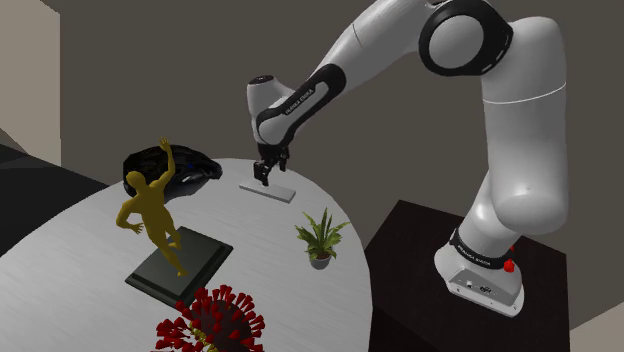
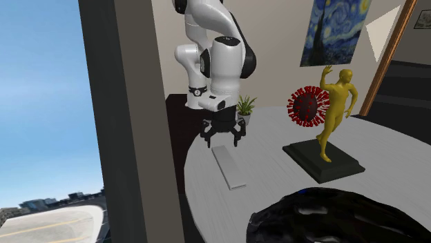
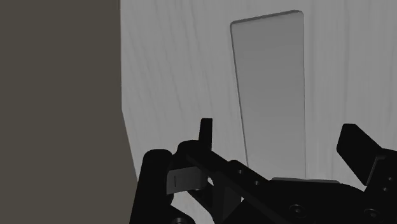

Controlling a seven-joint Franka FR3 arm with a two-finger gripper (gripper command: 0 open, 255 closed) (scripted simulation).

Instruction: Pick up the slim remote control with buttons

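The remote (image 1: 281,192) is a slim, plain grey slab lying flat on the white round table (image 1: 70,250), near its far edge. My black gripper (image 1: 265,178) hangs just above one end of it, pointing down. In the wrist view the fingers (image 3: 205,132) stand wide apart, one on each side of the remote's (image 3: 270,89) near end, and do not clasp it. From the second exterior view, the gripper (image 2: 222,136) hovers over the remote's (image 2: 230,167) end nearest the stand. No buttons show on its surface.
A golden figure (image 1: 152,210) on a dark base (image 1: 185,262) stands mid-table. A black lumpy object (image 1: 172,163) lies behind it, close to the remote. A small potted plant (image 1: 320,238) and a red spiky ball (image 1: 213,320) sit nearer the stand. The table edge (image 3: 122,95) runs beside the remote.
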